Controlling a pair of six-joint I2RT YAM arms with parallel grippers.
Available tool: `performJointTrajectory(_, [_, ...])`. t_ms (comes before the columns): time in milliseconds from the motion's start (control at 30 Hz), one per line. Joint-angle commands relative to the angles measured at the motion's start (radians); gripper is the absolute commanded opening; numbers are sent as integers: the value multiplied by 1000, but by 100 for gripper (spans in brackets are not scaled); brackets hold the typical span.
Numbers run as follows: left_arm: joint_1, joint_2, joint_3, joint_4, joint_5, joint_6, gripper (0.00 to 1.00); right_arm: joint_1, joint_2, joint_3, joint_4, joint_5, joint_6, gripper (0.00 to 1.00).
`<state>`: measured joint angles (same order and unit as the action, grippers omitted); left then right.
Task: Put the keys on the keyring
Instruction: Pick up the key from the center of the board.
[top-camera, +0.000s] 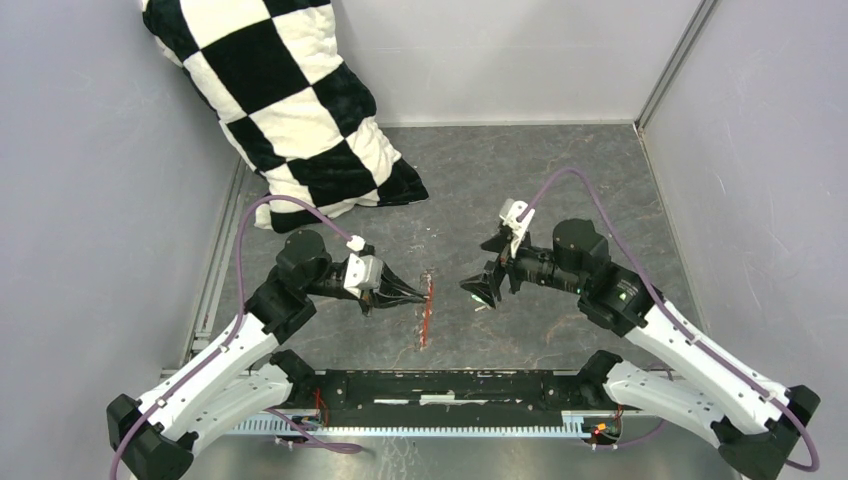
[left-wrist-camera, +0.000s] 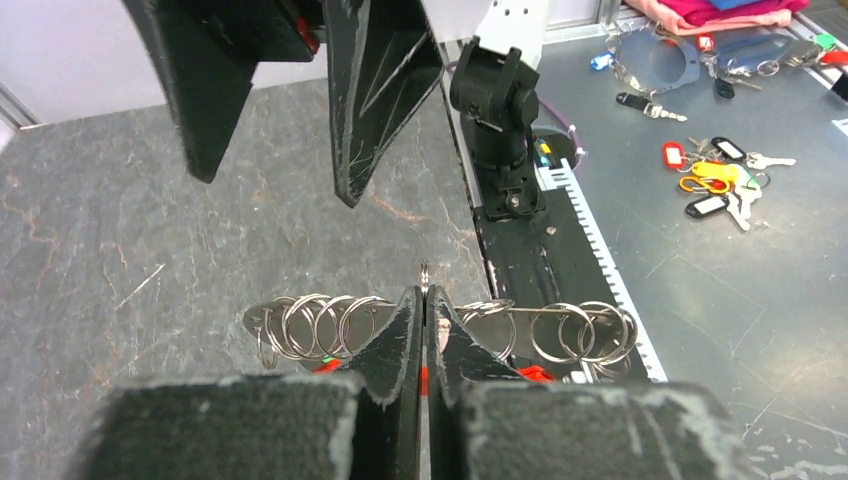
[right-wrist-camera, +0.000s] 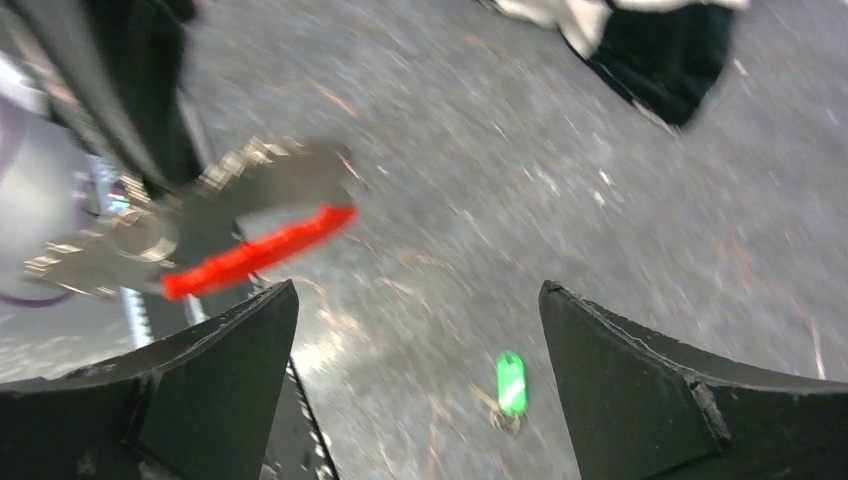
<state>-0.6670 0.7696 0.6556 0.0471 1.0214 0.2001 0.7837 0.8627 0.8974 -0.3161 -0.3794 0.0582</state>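
1. The black rail (top-camera: 450, 385) that joins the 2 arm bases at the near edge of the table (top-camera: 560, 180) serves as the landmark here.
2. The left gripper (top-camera: 418, 293) sits just beyond the rail, a little left of its middle, with its fingers clenched tight together.
3. In the left wrist view those fingers (left-wrist-camera: 400, 335) pinch a thin piece of metal on the keyring (left-wrist-camera: 318, 325), whose row of silvery rings spreads out to both sides of the tips.
4. The keyring's red tag (top-camera: 428, 312) runs as a narrow strip from the left fingertips back toward the rail's middle; whether it touches the table cannot be told.
5. The right gripper (top-camera: 485, 266) is beyond the rail, just right of its middle, facing the left one with a small gap between them.
6. Its 2 fingers are spread wide and hold nothing; the right wrist view is blurred but shows bare table between them.
7. The key (right-wrist-camera: 511, 383), with its bright green head, lies flat on the table between and below the right fingers, touched by neither, and apart from the keyring.
8. A black-and-white checkered pillow (top-camera: 290, 110) lies at the far left corner, well away from the rail.
9. On the rail's other side, off the table, loose keys and coloured tags (left-wrist-camera: 715, 185) lie scattered.
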Motion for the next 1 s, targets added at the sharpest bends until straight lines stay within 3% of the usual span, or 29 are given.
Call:
performJointTrajectory(0, [10,-10,-12,-33,-3,85,2,-13,-95,-140,-16,300,20,98])
performJointTrajectory(133, [16,-13,-16,-37,4,90,2,-16,-162,-336,46,436,87,98])
performJointTrajectory(267, [17,-20,-21,-37,-1,86,2,-15,-142,-518,164,447,137,98])
performJointTrajectory(367, [17,-24,-21,-37,1,82,2,-15,-91,-607,265,436,147,87])
performJointTrajectory(500, [17,-26,-22,-42,4,82,2,-15,-21,-611,339,448,125,69])
performJointTrajectory(967, [17,-20,-25,-15,3,61,2,-7,117,-618,488,394,118,58])
